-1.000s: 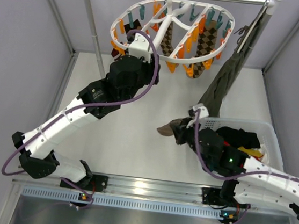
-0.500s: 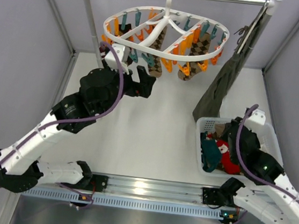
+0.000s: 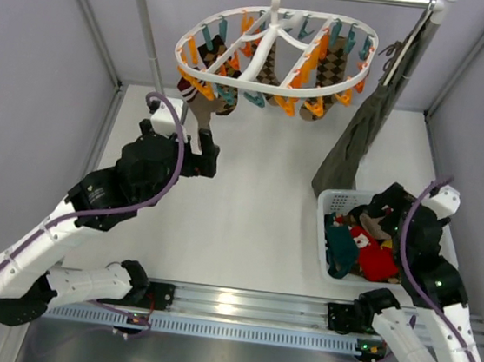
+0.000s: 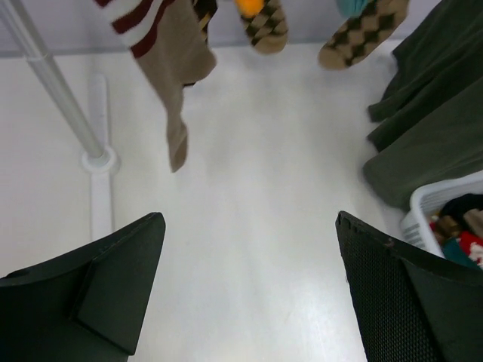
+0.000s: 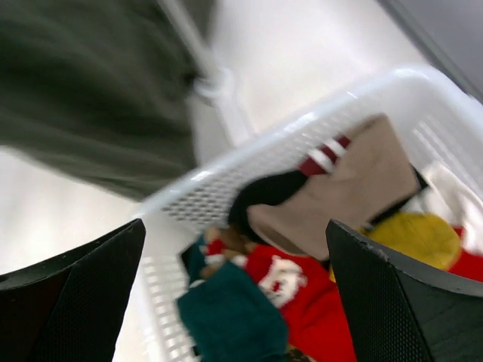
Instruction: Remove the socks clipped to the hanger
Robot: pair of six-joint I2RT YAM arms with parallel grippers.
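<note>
Bare tabletop (image 3: 255, 217) lies open between the left claw (image 4: 249, 226) and the basket (image 3: 319, 238) — socks (image 3: 199, 111) dangle from the hanger (image 3: 277, 29) overhead, a post (image 3: 148, 44) stands left, a green garment (image 3: 355, 146) hangs right.

Overhead looks down; both wrists (closer) see basket (image 5: 226, 177)

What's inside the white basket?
In the basket you can see a tan sock with red-and-white stripes, red cloth, teal cloth, something yellow and something black. Whatever lies under that pile is covered.
</note>
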